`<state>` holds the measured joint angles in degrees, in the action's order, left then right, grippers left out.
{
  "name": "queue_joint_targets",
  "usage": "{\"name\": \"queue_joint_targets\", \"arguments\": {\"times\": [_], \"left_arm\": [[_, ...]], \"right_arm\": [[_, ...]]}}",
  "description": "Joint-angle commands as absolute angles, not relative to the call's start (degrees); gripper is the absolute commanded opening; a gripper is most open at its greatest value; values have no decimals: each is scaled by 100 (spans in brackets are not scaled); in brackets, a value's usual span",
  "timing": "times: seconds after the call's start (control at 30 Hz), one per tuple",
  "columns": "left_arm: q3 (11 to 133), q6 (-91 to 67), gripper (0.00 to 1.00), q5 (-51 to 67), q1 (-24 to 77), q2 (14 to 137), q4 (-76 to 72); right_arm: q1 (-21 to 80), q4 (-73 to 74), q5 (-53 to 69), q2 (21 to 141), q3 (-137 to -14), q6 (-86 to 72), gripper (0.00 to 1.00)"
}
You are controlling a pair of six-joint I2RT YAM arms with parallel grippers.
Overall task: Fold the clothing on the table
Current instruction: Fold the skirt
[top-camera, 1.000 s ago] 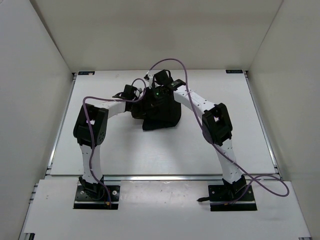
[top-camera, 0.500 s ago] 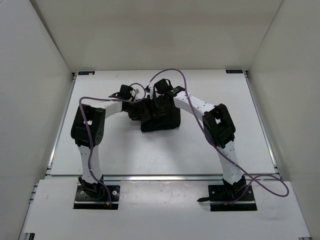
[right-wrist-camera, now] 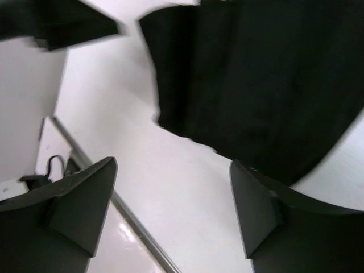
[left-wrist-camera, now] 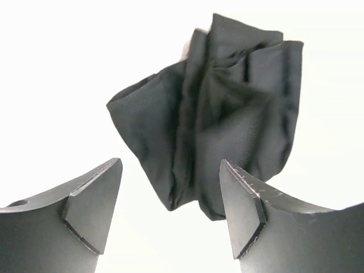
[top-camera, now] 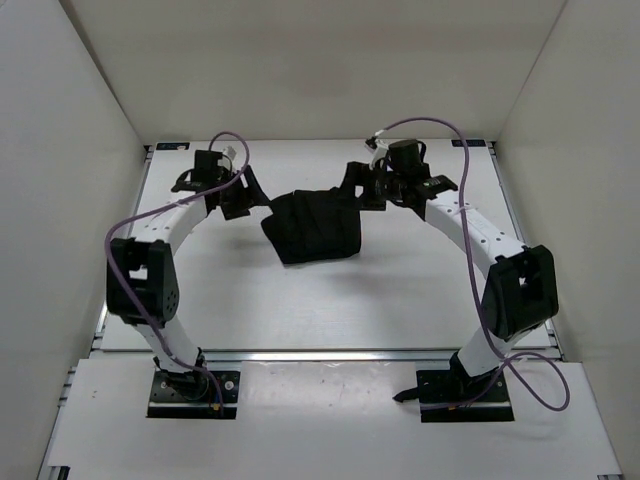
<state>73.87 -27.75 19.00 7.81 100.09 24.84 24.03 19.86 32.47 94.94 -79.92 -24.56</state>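
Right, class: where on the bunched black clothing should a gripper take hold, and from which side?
Probably the clothing's left corner, jutting toward the open left gripper: the edge looks thin there, while the middle is thickly bunched. Come in low from the left, along the table.

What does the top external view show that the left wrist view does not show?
Only the top external view shows both arms, the right fingers and the table's metal rails. Only the left wrist view shows the clothing's creases up close, beyond the open, empty left fingers. Both show the black clothing lying on the white table.
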Motion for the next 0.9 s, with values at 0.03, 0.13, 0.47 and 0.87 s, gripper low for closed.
{"name": "queue_joint_targets", "arguments": {"times": [0.03,0.13,0.47,0.87], "left_arm": [[7146,-2988,79,2056,817,9142,2067],[7076,-3242,74,2223,1176,8992,1592],[6751,-3165,40,1609,2285,9659,1124],[6662,-2163,89,318,2066,9440,2389]], "right_arm": [[2294,1995,2673,9431,-7393,-2400,72],[2128,2013,2522,9439,-7111,-2303,63],[1556,2048,2645,9404,-6987,-2075,74],[959,3392,1434,9404,-7848,-924,92]]}}
